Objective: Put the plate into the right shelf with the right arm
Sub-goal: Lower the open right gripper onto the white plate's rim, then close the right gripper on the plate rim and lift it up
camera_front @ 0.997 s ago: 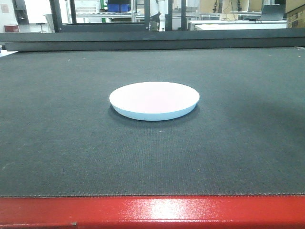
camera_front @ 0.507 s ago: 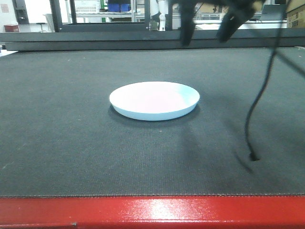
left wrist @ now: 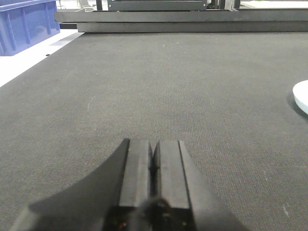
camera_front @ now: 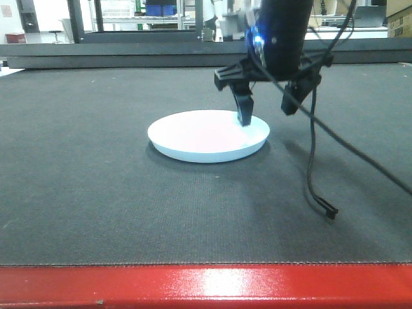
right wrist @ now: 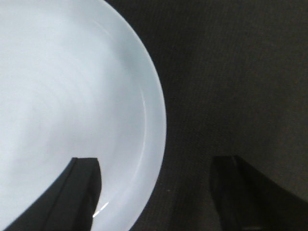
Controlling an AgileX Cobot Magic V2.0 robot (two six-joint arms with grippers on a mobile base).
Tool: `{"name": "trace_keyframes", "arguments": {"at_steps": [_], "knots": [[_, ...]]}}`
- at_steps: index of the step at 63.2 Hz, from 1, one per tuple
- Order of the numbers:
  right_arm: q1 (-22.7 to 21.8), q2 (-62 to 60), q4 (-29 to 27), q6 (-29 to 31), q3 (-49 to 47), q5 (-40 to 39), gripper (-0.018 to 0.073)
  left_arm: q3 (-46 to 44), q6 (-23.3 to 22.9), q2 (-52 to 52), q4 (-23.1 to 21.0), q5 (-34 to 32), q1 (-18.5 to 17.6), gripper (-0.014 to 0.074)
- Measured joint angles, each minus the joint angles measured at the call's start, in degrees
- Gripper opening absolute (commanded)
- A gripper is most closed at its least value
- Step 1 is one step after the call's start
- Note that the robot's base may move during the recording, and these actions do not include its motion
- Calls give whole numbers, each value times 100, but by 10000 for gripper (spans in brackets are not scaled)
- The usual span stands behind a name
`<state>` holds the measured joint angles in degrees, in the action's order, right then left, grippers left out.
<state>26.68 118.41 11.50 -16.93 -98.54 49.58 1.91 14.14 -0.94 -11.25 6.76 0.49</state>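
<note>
A white round plate point(camera_front: 207, 134) lies flat on the dark mat in the middle of the table. My right gripper point(camera_front: 267, 109) hangs open over its right rim, one finger above the plate's inside and the other outside the rim. In the right wrist view the plate point(right wrist: 72, 96) fills the left side and the right gripper point(right wrist: 156, 166) straddles its edge. My left gripper point(left wrist: 154, 149) is shut and empty, low over the mat, with the plate's edge point(left wrist: 301, 96) far to its right. A shelf is in view in the far background.
A black cable point(camera_front: 315, 174) dangles from the right arm to the mat right of the plate. A raised dark ledge point(camera_front: 193, 55) runs along the table's far edge. A red rim point(camera_front: 206, 286) bounds the front. A blue bin point(left wrist: 24, 24) stands at the far left.
The right arm has come down from the top of the view to just above the plate's right rim, jaws open. The plate has not moved.
</note>
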Motion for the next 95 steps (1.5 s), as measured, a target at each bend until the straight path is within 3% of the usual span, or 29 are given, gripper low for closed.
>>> {"name": "trace_keyframes", "arguments": {"at_steps": [12,40,51,78,95], "knots": [[-46,106,0,0,0,-172,316,0,0,0,0,0,0,-47],[-113,335,-161,-10,0,-428,279,0,0,0,0,0,0,-47],[-113,361,-187,-34,-13,-501,34,0,0,0,0,0,0,-47],[-113,-148,-241,-72,4,-470,54,0,0,0,0,0,0,-47],[-220,-1591,-17,-54,1054,-570,54,0,0,0,0,0,0,-47]]}}
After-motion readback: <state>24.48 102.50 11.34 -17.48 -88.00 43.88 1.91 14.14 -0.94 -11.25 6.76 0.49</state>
